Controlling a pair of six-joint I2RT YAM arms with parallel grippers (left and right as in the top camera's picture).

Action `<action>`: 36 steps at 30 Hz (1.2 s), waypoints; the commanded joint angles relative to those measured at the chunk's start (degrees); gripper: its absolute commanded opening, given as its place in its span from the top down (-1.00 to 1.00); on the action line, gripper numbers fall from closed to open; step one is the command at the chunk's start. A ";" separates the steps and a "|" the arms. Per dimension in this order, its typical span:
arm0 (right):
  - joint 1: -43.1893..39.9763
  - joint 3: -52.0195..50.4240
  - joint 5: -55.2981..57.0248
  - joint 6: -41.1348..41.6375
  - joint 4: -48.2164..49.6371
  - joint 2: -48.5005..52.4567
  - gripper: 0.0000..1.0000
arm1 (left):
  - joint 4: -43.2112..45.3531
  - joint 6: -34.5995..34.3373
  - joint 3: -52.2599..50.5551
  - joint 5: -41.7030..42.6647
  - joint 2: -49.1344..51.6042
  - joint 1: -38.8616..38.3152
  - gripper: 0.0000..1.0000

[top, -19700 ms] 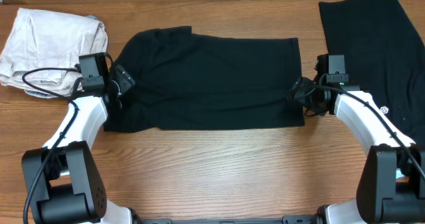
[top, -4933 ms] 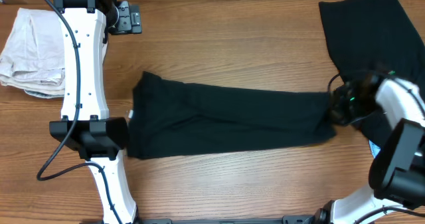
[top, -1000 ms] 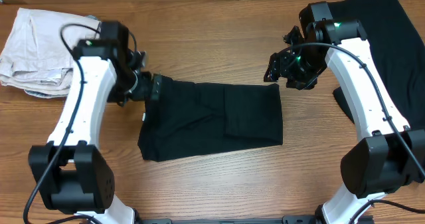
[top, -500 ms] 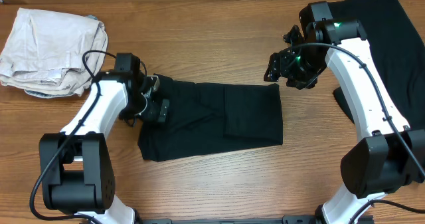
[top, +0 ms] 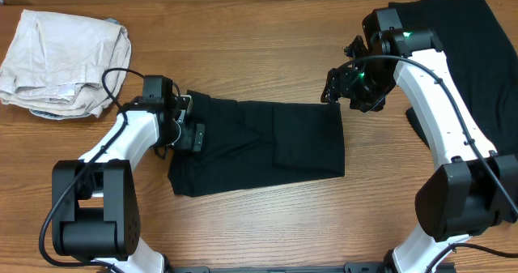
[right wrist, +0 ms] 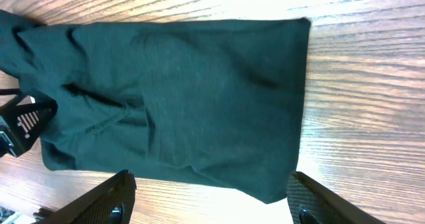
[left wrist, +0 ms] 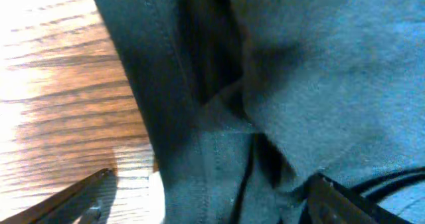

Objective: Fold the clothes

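Wood-grain table (top: pixel 267 224) bears a soft black T-shirt (top: pixel 267 143) folded rectangular.

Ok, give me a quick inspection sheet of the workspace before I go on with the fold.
Surface: brown wood-grain table, no spills or marks seen.
Job's things: plain black T-shirt folded into a rough rectangle mid-table; second black fabric garment lying at the far right corner.
Clutter: crumpled off-white cloth at the far left corner.
End effectors: left end effector open, down on the shirt's left edge; right end effector open, raised near the shirt's far right corner, holding nothing.
Cables: thin black cable loops out from the left arm, off the shirt.
Surroundings: nothing seen.
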 commanded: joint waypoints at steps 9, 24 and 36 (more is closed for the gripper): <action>0.24 -0.26 0.17 -0.20 0.83 -0.44 -0.54 | 3.06 -1.38 -4.68 0.70 -0.28 -0.07 -0.25; 0.24 -0.26 0.17 -0.20 0.94 -0.44 -0.54 | 0.26 -5.44 -1.22 -1.01 -0.37 -0.02 0.92; 0.26 -7.87 -0.92 -0.17 5.40 -0.44 0.59 | -18.78 -5.86 21.64 -7.13 -0.37 0.02 0.92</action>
